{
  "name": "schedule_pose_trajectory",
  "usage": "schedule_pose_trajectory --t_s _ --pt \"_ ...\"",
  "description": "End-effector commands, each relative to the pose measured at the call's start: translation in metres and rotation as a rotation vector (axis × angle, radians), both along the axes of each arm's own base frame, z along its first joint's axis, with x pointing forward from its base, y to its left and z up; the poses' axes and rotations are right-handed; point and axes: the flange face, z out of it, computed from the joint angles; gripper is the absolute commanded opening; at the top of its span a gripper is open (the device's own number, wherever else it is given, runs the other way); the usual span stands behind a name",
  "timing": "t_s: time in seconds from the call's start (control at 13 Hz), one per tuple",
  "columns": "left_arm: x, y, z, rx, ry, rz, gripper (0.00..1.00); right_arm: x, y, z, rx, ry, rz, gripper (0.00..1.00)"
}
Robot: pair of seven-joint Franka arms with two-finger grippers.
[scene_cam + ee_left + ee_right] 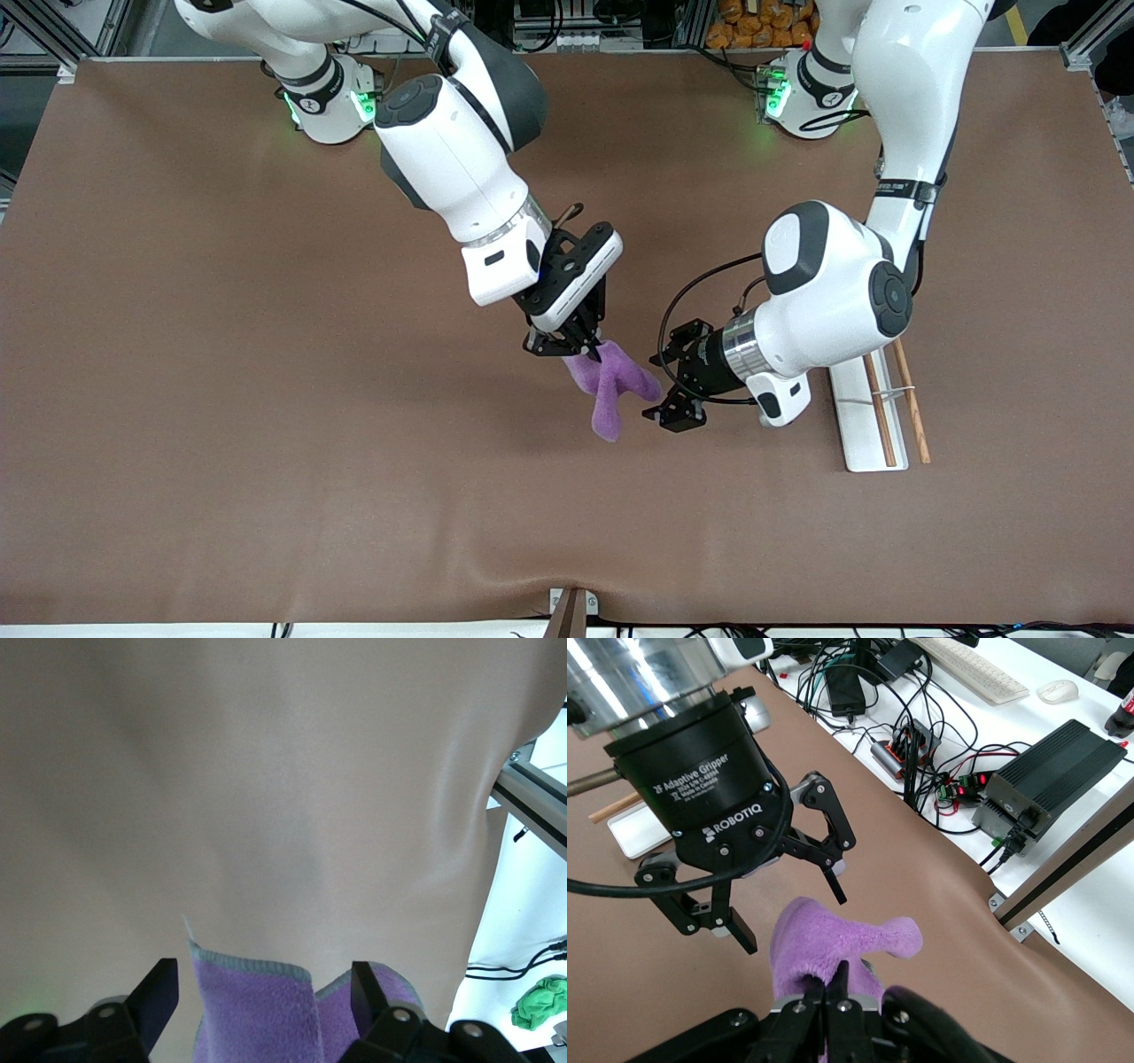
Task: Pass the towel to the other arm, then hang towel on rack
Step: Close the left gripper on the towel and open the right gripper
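Front view: right gripper [567,347] dangles towel [611,385] beside left gripper [666,400].

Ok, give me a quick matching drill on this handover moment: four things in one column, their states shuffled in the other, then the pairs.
Things:
1. towel
2. rack
3. left tool
4. right tool

States:
A. open, its fingers either side of a hanging flap of purple cloth
B. shut, pinching the cloth from above
C. hanging in the air over the table's middle
D. standing bare on the table under the left arm

Pairs: 1-C, 2-D, 3-A, 4-B
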Motion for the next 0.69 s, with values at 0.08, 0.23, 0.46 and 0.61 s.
schedule_pose_trajectory --t_s 0.08,0.23,0.46,0.61 --pt "0.005 -0.005 0.002 -0.026 -0.003 0.029 0.38 -0.001 0.005 0.001 0.000 -0.014 -0.017 0.00" --pt "0.007 -0.005 0.007 -0.030 -0.016 0.023 0.00 -0.001 0.005 0.000 0.001 -0.013 -0.018 0.00" --pt "0.009 0.002 0.013 -0.028 -0.037 0.014 0.00 -0.001 0.005 0.001 0.002 -0.014 -0.018 0.00" --pt "0.011 0.011 0.023 -0.014 -0.098 -0.054 0.00 0.000 0.004 0.001 0.003 -0.013 -0.020 0.00"
